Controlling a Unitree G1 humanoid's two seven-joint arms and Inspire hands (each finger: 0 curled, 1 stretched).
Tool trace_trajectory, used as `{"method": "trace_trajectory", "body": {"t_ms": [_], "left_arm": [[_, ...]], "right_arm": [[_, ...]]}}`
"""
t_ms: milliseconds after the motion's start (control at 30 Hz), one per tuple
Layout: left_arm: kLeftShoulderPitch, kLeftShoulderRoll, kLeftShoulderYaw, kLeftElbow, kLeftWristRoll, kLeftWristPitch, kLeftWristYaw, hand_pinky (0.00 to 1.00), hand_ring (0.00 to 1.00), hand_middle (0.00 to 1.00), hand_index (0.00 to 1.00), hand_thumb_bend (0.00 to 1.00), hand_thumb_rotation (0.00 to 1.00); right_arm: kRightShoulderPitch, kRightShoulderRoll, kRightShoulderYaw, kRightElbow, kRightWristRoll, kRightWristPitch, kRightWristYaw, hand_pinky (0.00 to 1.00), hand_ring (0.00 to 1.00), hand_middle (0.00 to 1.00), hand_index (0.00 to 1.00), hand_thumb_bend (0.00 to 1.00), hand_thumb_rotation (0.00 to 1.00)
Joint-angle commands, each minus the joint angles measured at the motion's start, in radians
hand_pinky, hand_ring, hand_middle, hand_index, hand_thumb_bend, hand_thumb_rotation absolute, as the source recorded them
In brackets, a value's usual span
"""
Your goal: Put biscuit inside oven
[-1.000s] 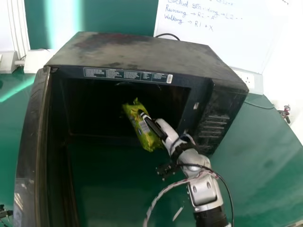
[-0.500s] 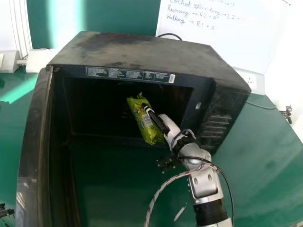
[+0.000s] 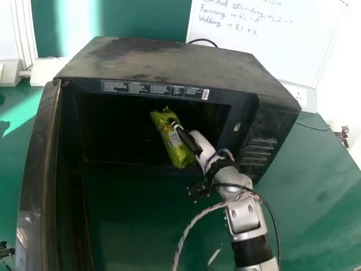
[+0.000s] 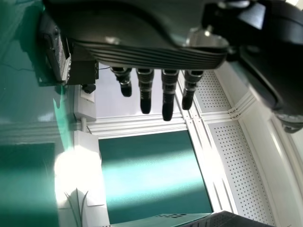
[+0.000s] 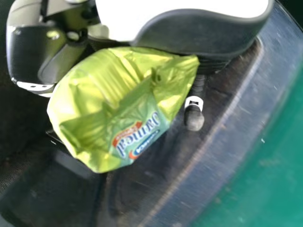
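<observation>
Microwave-style oven [image 3: 169, 61] on a green table [image 3: 318, 192], seen with its door [image 3: 35, 197] standing open on the left side and its dark cavity [image 3: 110, 127] facing the robot. The biscuit packet [image 3: 174, 145], yellow-green and crinkled, lies at the mouth of the cavity, off the ground of the oven and held on a slant, its upper end leaning toward the left; how deep it sits within the opening cannot be judged from here. The right hand [image 3: 203, 148] grips the packet along its right side, the fingers and thumb clamped on the wrapper; in the right wrist view, the packet bulges between them and a fingertip [image 5: 194, 120] projects past its edge. The right arm [image 3: 243, 217] rises from the lower edge of the head view, with a striped cable [image 3: 194, 223] looping beside it. The left hand [image 4: 169, 94], seen in the left wrist view, has its fingers straight, slightly apart from one another and holding nothing. To the right of the opening is the oven's control side [image 3: 256, 149]; above the opening runs a printed strip [image 3: 155, 88]. Behind the oven stand a whiteboard [image 3: 321, 34] bearing blue handwriting and, near its lower edge, a white socket [image 3: 297, 93].
</observation>
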Motion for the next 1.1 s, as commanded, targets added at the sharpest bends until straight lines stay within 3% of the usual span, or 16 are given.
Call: {"method": "trace_trajectory", "body": {"t_ms": [0,467,700,1067], "left_arm": [[-0.002,0.009,0.003,0.018,-0.006,-0.017,-0.003,0.97,0.93,0.91,0.98,0.92,1.00],[-0.021,0.013,0.005,0.039,-0.001,-0.020,0.004,0.97,0.93,0.91,0.98,0.91,1.00],[-0.028,0.015,0.004,0.047,0.000,-0.021,0.005,0.98,0.93,0.91,0.98,0.91,1.00],[0.006,-0.004,-0.001,0.007,0.002,-0.024,0.009,0.98,0.93,0.90,0.97,0.91,1.00]], "right_arm": [[-0.026,-0.014,-0.009,-0.012,0.004,0.004,0.005,0.07,0.13,0.22,0.47,0.51,0.15],[-0.037,-0.032,-0.013,-0.052,0.007,0.041,0.009,0.09,0.15,0.22,0.47,0.51,0.14],[-0.030,-0.033,-0.033,-0.063,0.025,0.022,0.004,0.10,0.15,0.23,0.47,0.51,0.14],[-0.045,-0.011,-0.035,-0.056,0.036,0.043,0.008,0.07,0.13,0.21,0.47,0.51,0.13]]}}
